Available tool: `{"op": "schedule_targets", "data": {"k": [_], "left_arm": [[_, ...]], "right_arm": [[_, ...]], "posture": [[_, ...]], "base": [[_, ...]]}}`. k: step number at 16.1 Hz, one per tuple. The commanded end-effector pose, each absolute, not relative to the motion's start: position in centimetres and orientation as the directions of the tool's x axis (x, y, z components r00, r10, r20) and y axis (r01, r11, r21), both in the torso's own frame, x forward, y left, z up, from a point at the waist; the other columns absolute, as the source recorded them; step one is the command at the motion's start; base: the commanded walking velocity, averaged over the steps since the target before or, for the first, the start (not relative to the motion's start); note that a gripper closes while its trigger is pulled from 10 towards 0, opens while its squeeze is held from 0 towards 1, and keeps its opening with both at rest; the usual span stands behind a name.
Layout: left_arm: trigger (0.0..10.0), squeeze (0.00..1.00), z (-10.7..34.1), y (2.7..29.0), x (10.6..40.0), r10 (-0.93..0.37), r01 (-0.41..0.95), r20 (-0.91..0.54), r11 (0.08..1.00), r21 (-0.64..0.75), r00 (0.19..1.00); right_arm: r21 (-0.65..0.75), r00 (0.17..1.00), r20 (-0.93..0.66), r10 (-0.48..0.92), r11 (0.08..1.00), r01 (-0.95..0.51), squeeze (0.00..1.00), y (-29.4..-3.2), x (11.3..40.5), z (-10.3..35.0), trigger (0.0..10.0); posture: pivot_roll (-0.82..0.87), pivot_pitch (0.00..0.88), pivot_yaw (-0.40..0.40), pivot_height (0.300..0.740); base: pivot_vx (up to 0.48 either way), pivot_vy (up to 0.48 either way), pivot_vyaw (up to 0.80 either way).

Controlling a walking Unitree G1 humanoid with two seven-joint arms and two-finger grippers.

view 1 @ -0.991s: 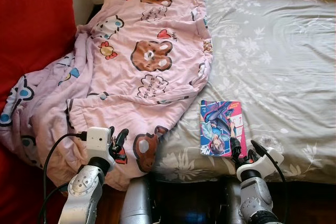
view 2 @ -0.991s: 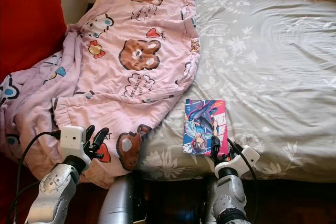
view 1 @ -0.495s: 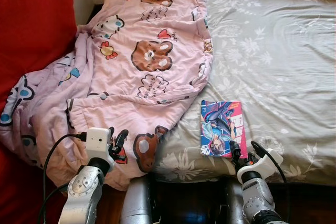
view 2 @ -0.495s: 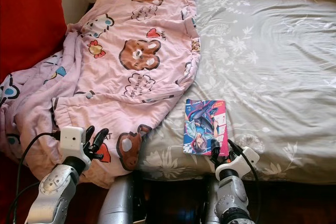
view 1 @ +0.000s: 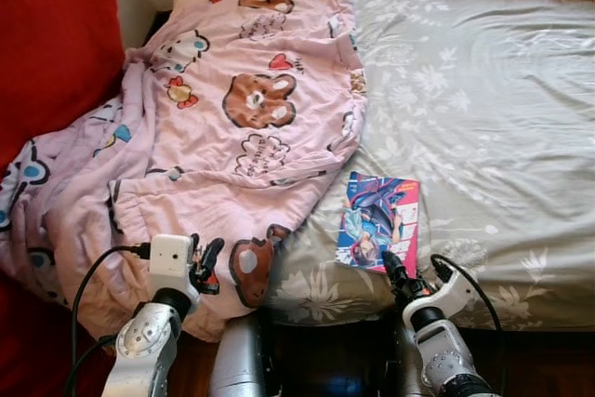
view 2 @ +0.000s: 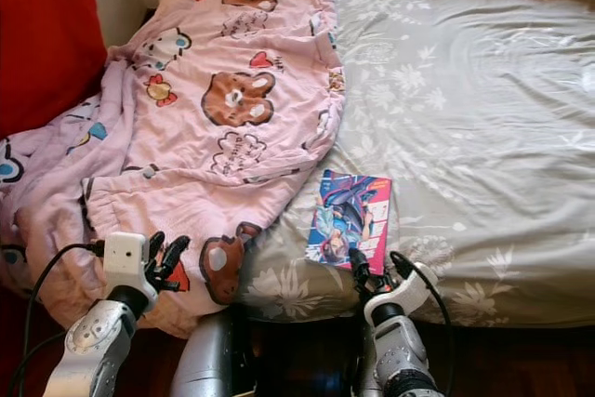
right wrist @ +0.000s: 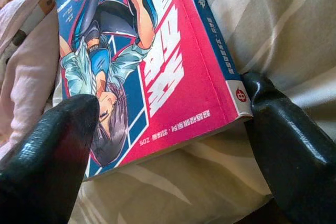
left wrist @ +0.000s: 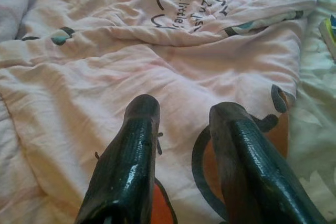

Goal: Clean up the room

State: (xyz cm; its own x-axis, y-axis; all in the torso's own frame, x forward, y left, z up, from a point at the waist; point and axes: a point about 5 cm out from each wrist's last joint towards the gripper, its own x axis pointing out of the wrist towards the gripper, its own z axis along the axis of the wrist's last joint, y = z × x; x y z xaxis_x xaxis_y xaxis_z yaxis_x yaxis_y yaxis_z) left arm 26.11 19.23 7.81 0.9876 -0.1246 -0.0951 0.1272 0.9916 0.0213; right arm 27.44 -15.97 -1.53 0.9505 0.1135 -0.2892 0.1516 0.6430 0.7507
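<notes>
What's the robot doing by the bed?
The robot is standing at the edge of the bed, tidying up. Its right end effector is open, with one finger over the cover and the other just beyond the spine of a comic book lying on the grey flowered sheet, ready to pick it up. It has not closed on the book yet. Its left end effector is open too, hovering over the pink cartoon blanket that hangs off the bed's side.

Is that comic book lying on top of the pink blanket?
No, the comic book lies on the grey flowered sheet, just beside the pink blanket's edge.
</notes>
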Motion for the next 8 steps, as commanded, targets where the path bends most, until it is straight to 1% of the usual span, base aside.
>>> {"op": "schedule_targets", "data": {"k": [1,2,3,4,8], "left_arm": [[10.0,0.0,7.8,19.9,25.7,-0.104,0.109,-0.108,0.993,0.044,0.989],[10.0,0.0,7.7,19.9,25.7,-0.103,0.109,-0.111,0.993,0.046,0.988],[10.0,0.0,7.7,19.9,25.6,-0.104,0.11,-0.112,0.993,0.046,0.988],[10.0,0.0,7.7,19.8,25.6,-0.104,0.11,-0.113,0.993,0.046,0.988],[10.0,0.0,7.5,19.9,25.4,-0.104,0.111,-0.12,0.993,0.047,0.987]], "right_arm": [[0.784,0.92,-0.348,0.18,0.594,0.181,0.0,-13.8,26.3,-2.8,10.0],[0.791,0.925,-0.353,0.139,0.572,0.216,0.0,-14.5,26.3,-2.8,7.4],[0.8,0.929,-0.35,0.121,0.555,0.229,0.0,-14.9,26.3,-2.8,0.0],[0.808,0.932,-0.342,0.117,0.543,0.228,0.0,-15.0,26.3,-2.8,0.0],[0.803,0.929,-0.356,0.101,0.541,0.249,0.0,-15.3,26.1,-3.0,0.0]], "posture": [[0.14,0.233,0.126,0.598],[0.14,0.234,0.127,0.598],[0.14,0.236,0.127,0.598],[0.14,0.237,0.127,0.598],[0.15,0.241,0.129,0.598]], "base": [[0.0,0.0,0.0],[0.0,0.0,0.0],[0.0,0.0,0.0],[0.0,0.0,0.0],[0.0,0.0,0.0]]}}
